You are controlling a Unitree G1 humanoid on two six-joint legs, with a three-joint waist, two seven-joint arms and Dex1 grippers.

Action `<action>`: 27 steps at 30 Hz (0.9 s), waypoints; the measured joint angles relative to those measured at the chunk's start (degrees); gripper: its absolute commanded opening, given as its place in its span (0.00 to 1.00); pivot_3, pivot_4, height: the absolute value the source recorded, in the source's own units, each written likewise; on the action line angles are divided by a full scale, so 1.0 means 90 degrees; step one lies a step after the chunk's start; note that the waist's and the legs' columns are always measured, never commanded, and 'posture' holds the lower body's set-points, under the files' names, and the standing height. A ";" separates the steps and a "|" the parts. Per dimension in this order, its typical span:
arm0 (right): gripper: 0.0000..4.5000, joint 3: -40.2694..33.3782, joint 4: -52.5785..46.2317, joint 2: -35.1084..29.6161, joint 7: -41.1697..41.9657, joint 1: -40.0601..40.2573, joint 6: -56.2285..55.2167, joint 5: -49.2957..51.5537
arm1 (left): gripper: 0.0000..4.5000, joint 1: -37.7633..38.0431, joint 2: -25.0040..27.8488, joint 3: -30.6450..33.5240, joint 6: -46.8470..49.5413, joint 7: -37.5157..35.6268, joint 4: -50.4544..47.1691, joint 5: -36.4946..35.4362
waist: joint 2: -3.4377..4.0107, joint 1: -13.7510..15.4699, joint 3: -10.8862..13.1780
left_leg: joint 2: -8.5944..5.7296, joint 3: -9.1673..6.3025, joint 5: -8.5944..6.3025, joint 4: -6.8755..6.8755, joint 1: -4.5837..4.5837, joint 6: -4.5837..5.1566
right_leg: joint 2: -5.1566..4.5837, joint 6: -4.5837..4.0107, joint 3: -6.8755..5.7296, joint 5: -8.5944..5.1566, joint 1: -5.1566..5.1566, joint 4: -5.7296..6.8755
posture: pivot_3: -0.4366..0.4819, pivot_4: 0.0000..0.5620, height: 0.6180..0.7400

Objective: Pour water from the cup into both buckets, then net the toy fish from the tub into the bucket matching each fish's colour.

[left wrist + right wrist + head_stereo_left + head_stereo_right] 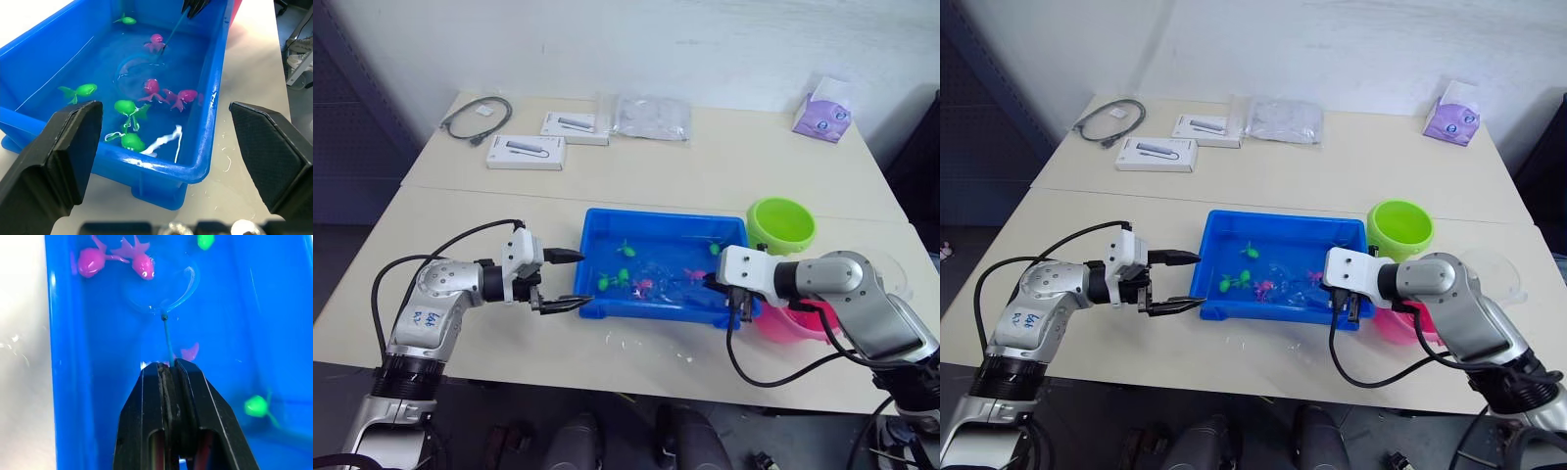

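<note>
The blue tub point(658, 220) holds water and several toy fish, green point(86, 90) and pink point(185, 96). My right gripper point(168, 366) is shut on the thin handle of the net point(164, 314) over the tub's right front corner. The net's ring lies in the water beside two pink fish point(143, 265). At the tub's left end my left gripper point(579, 279) stands open, empty. The green bucket point(781, 223) stands behind the tub's right end. My right arm partly hides the pink bucket point(795, 323) in front of it. The clear cup point(1494, 268) sits right of them.
On the rear table lie two white boxes point(526, 152), a coiled grey cable point(476, 117), a clear plastic bag point(652, 117) and a purple pack point(822, 113). Water drops spot the table point(636, 345) in front of the tub.
</note>
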 measured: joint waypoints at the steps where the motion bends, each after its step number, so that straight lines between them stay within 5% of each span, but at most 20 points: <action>1: 0.00 -0.0005 -0.0026 0.0033 -0.0011 0.0000 0.0089 0.0023 | 0.99 0.0001 0.0001 0.0000 0.0001 0.0002 0.0000 0.0000 | 0.0000 0.0000 0.0000 | 0.0000 0.0000 0.0000 0.0000 0.0000 0.0000 | 0.0000 0.0000 -0.0001 0.0000 0.0000 0.0000 | 0.48 0.27 0.99; 21: 0.00 -0.1626 -0.0936 0.0281 -0.0476 0.0778 0.1903 0.1690 | 0.99 -0.0013 -0.0002 0.0000 -0.0006 0.0042 0.0009 -0.0005 | 0.0001 0.0008 0.0000 | 0.0000 -0.0005 0.0000 -0.0002 -0.0002 0.0000 | -0.0001 0.0000 0.0000 0.0000 0.0000 0.0000 | 0.48 0.27 0.99; 27: 0.00 -0.3176 -0.1570 0.0229 -0.0571 0.1930 0.1925 0.2357 | 0.99 -0.0357 -0.0145 -0.0003 0.0161 0.0041 0.0006 -0.0152 | 0.0002 0.0136 0.0000 | -0.0005 -0.0006 0.0000 -0.0002 -0.0005 0.0001 | 0.0000 0.0004 0.0000 0.0002 0.0001 -0.0002 | 0.48 0.27 0.99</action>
